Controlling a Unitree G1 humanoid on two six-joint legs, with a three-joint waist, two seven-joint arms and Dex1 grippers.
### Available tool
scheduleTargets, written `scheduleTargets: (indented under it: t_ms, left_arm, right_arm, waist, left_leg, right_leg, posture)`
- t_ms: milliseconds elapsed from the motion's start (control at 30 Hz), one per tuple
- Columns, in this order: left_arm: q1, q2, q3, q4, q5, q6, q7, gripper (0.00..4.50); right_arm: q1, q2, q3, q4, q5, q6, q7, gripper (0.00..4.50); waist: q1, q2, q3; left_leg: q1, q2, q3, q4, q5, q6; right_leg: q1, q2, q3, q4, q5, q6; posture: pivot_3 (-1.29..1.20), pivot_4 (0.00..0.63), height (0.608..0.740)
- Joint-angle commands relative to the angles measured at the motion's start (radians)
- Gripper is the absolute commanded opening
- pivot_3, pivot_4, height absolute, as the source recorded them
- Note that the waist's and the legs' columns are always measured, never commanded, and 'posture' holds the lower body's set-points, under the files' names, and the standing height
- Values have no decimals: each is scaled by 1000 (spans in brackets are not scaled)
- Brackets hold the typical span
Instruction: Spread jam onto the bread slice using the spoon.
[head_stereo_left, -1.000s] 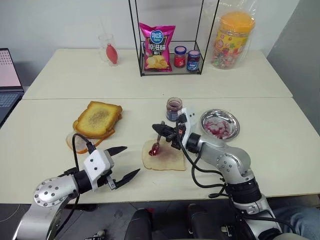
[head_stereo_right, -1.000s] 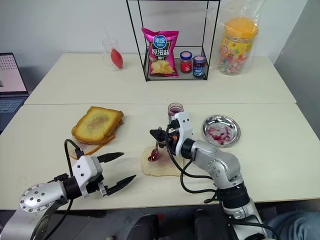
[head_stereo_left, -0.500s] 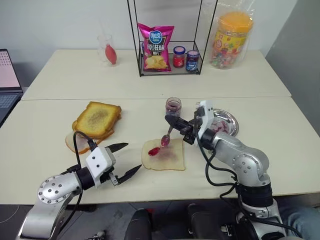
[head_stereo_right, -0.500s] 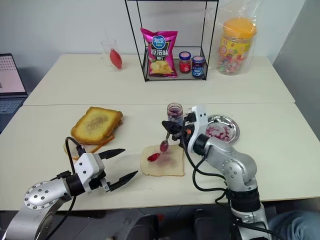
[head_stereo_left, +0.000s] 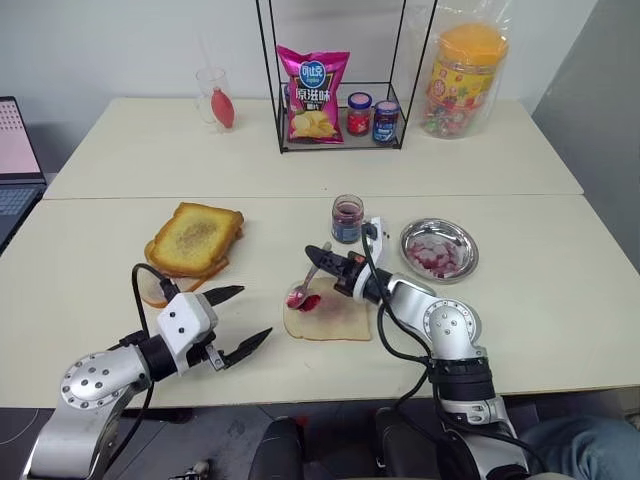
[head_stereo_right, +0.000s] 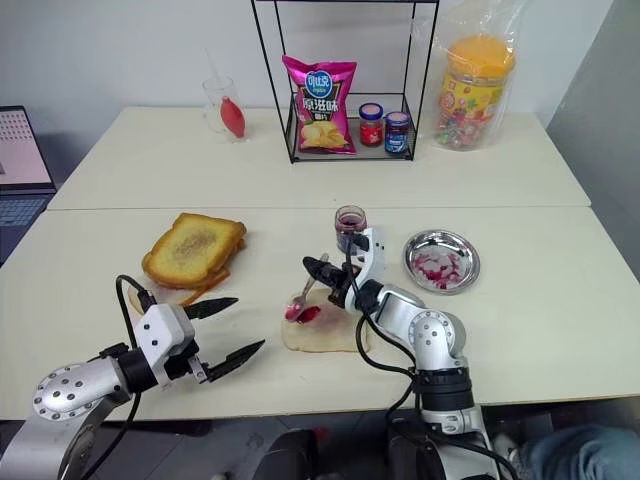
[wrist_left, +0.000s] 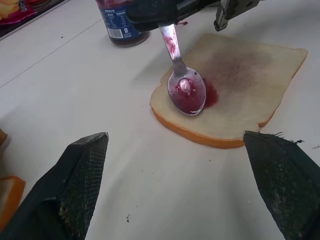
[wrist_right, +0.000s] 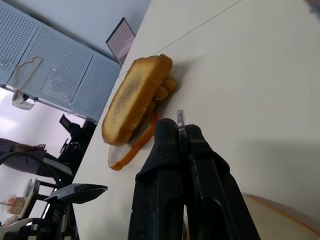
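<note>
Clamping the slim handle of the small shiny silver metal spoon (head_stereo_left: 304, 284) between its two black fingers, the right gripper (head_stereo_left: 336, 270) hangs just above the far edge of the thin, pale cream, squarish bread slice (head_stereo_left: 335, 315). The spoon's long axis slants from the gripper down and toward the robot's left. Its red-stained bowl is the low end, resting at the left corner of the slice. In the left wrist view the bowl (wrist_left: 187, 92) lies face up with a glossy film of red on it. It touches a small wet blob of dark red-purple jam (wrist_left: 210, 94). A faint reddish smear tints the middle of the slice beyond the blob. The slice has a light tan crust edge and lies flat on the cream table (head_stereo_left: 120, 240), directly below the right gripper.

The left gripper (head_stereo_left: 238, 324) hovers with its fingers spread wide and holding nothing. It sits near the table's front edge, to the left of the slice and apart from it.

Just behind the right gripper stands a small open glass jar of dark jam (head_stereo_left: 347, 218). To its right lies a round metal dish smeared with red (head_stereo_left: 439, 250). A stack of golden-brown toasted slices (head_stereo_left: 194, 240) lies farther to the left.
</note>
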Motion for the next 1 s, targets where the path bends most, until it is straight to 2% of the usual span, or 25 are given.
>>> scheduleTargets:
  t_ms: [33,233,500,667,767,1000]
  left_arm:
    - [-5,1,8,-19,-9,-14,3,4500]
    - [-21,-2,-23,-18,3,-24,-5,4500]
    - [-31,-3,-32,-20,1,-25,-6,4500]
    - [-30,-1,-36,-21,0,-34,-12,4500]
    - [-18,1,-42,-20,6,-51,-20,4500]
    - [-16,-5,-52,-14,14,-69,-26,4500]
  right_arm:
    - [9,-16,-26,-30,8,-7,7,50]
    - [53,-137,-154,-80,87,92,-14,50]
    - [34,-141,-205,-175,215,177,-78,50]
    - [-8,-62,-166,-169,241,171,-110,50]
    - [-6,-27,-112,-100,175,127,-87,50]
    - [-14,-42,-69,-13,103,78,-41,50]
  waist:
    - [0,0,0]
    - [8,0,0]
    - [2,0,0]
    - [1,0,0]
    - [0,0,0]
    - [1,0,0]
  left_leg:
    - [0,0,0,0,0,0]
    - [0,-2,0,0,0,0]
    - [1,0,0,0,0,0]
    - [1,0,0,0,0,0]
    - [1,0,0,0,0,0]
    - [0,0,0,0,0,0]
  right_leg:
    - [0,0,0,0,0,0]
    - [1,-1,0,0,0,0]
    - [1,0,0,0,0,0]
    - [1,0,1,0,0,0]
    - [0,1,0,0,0,0]
    - [0,0,0,0,0,0]
  posture:
    - [0,150,740]
    - [0,150,740]
    - [0,150,740]
    - [0,150,740]
    - [0,150,740]
    - [0,150,740]
